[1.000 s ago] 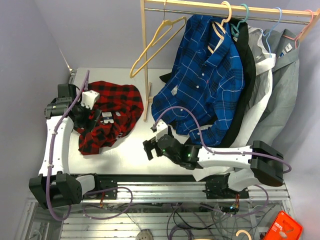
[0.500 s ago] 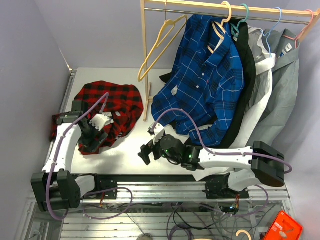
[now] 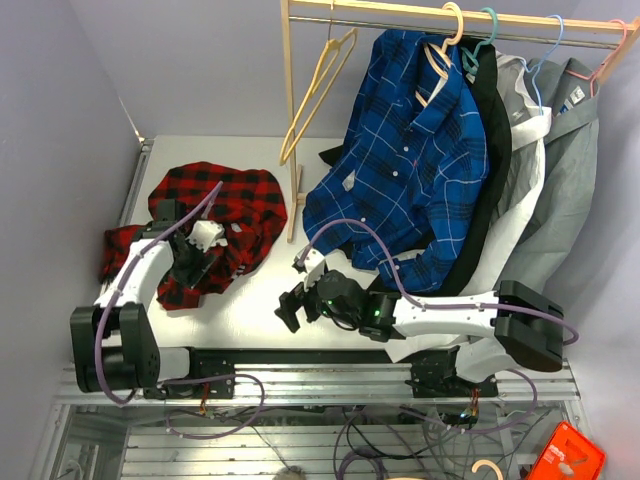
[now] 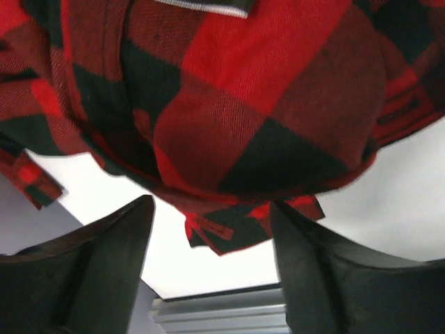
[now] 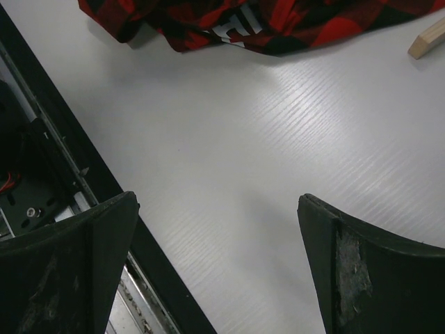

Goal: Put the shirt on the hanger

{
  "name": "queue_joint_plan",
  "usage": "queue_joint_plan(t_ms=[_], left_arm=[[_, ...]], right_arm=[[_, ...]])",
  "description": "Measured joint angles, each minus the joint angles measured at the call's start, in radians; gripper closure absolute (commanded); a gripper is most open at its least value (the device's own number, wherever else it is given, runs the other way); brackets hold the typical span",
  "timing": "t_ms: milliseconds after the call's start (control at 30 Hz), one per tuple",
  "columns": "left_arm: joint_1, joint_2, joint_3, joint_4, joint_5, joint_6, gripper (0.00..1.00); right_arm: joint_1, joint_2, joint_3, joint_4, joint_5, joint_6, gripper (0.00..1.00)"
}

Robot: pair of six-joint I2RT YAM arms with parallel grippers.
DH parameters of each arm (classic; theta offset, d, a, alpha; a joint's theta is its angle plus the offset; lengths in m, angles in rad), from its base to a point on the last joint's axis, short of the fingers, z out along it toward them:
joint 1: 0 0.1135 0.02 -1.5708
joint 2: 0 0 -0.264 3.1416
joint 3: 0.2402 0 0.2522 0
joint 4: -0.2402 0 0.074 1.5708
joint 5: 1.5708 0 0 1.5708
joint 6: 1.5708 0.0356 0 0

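Note:
The red-and-black plaid shirt (image 3: 235, 200) lies crumpled on the left of the white table, one part trailing to the left edge. The pale yellow-tan hanger (image 3: 318, 90) hangs empty by its hook on the rail. My left gripper (image 3: 190, 268) is open over the shirt's near edge. In the left wrist view the shirt (image 4: 264, 104) fills the top and its hem hangs between the spread fingers (image 4: 118, 243). My right gripper (image 3: 288, 308) is open and empty over bare table, right of the shirt. The right wrist view shows the shirt (image 5: 208, 17) with white lettering ahead.
A wooden rack post (image 3: 290, 120) stands just right of the shirt, its foot in the right wrist view (image 5: 427, 38). A blue plaid shirt (image 3: 410, 150), dark and grey shirts (image 3: 570, 180), and teal (image 3: 487, 20) and pink (image 3: 615, 45) hangers hang at the right. The table's black near edge (image 5: 55, 139) is close.
My left gripper has moved from the shirt's label area toward its near edge, and part of the shirt now trails left. The hanger has swung on the rail. My right gripper has shifted slightly left.

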Motion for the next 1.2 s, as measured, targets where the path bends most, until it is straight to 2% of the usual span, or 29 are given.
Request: queue_joint_plan(t_ms=[33, 67, 100, 133, 267, 367, 533, 633, 833, 967, 1100, 1200], left_arm=[[0.0, 0.017, 0.0, 0.012, 0.002, -0.008, 0.51], [0.0, 0.041, 0.0, 0.026, 0.008, -0.012, 0.79], [0.0, 0.058, 0.0, 0.033, 0.014, -0.021, 0.91], [0.0, 0.076, 0.0, 0.039, 0.023, -0.029, 0.93], [0.0, 0.117, 0.027, 0.029, 0.049, -0.034, 0.93], [0.0, 0.115, 0.101, -0.025, 0.075, -0.037, 0.93], [0.0, 0.061, 0.401, -0.193, 0.167, -0.01, 0.93], [0.0, 0.025, 0.553, -0.297, 0.238, 0.036, 0.93], [0.0, -0.007, 0.674, -0.504, 0.33, 0.115, 0.93], [0.0, -0.002, 0.726, -0.607, 0.357, 0.156, 0.93], [0.0, -0.032, 0.748, -0.633, 0.354, 0.179, 0.93], [0.0, -0.071, 0.748, -0.644, 0.348, 0.196, 0.93]], right_arm=[[0.0, 0.003, 0.001, -0.001, 0.0, 0.0, 0.0], [0.0, 0.006, 0.002, -0.001, 0.0, -0.001, 0.0], [0.0, 0.008, 0.005, -0.001, 0.0, -0.002, 0.0], [0.0, 0.009, 0.009, -0.003, 0.001, -0.005, 0.0], [0.0, 0.008, 0.033, -0.009, 0.006, -0.021, 0.0], [0.0, -0.014, 0.037, -0.016, 0.01, -0.035, 0.0], [-0.018, -0.085, 0.037, -0.04, -0.002, -0.046, 0.0], [-0.071, -0.171, 0.021, -0.038, -0.052, -0.037, 0.0], [-0.104, -0.294, -0.06, 0.053, -0.112, -0.064, 0.0], [-0.103, -0.251, -0.09, 0.115, -0.119, -0.133, 0.0], [-0.113, -0.139, -0.079, 0.217, -0.124, -0.211, 0.0], [-0.178, -0.054, -0.074, 0.318, -0.18, -0.229, 0.01]])
